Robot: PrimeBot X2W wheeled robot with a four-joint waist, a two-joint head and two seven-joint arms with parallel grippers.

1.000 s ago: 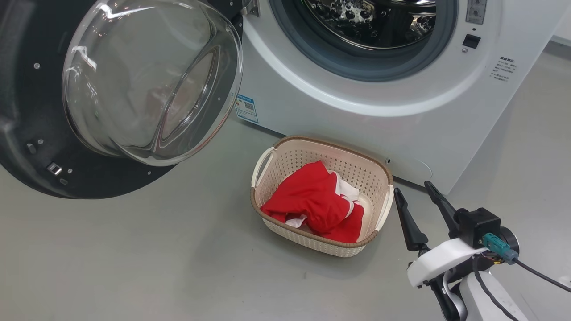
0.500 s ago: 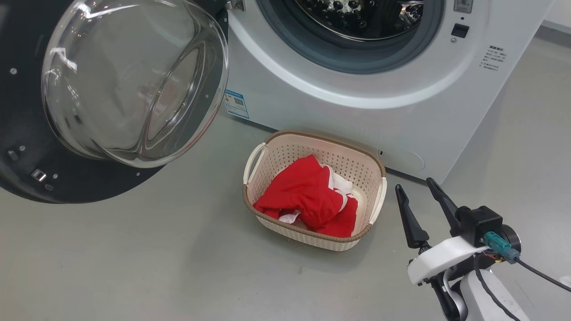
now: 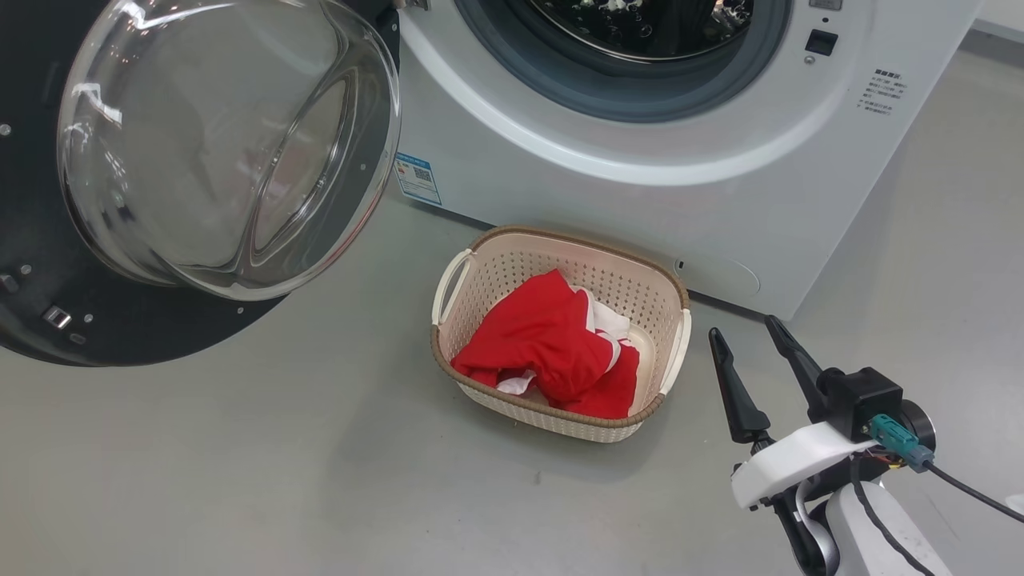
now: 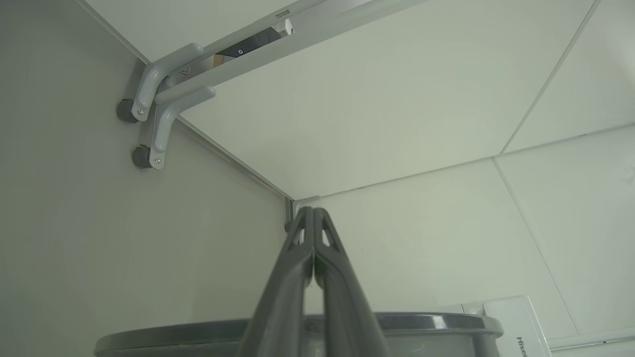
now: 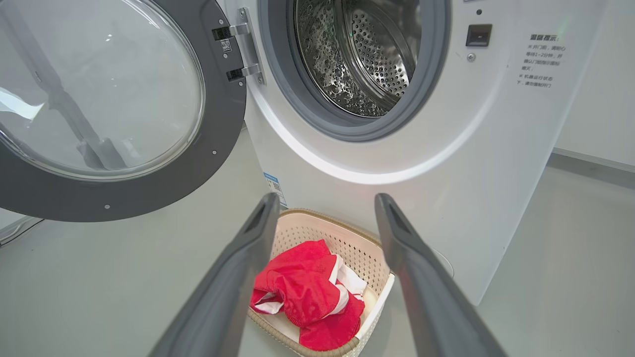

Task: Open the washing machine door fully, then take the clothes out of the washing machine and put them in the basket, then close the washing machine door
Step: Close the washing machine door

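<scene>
Since the clothes (image 3: 544, 344) are lying in the basket (image 3: 560, 234), I am holding my right gripper (image 3: 741, 326) wide, empty, to its right; my left gripper (image 4: 313, 212) is pinching shut on nothing.

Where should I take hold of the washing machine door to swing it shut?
Grip the washing machine door by its black ring at the free edge near the latch, opposite the hinges. Come in from the robot's left, around the rim. The bulging glass bowl is smooth and offers no hold, while the open right tool could likely straddle the ring's edge.
</scene>
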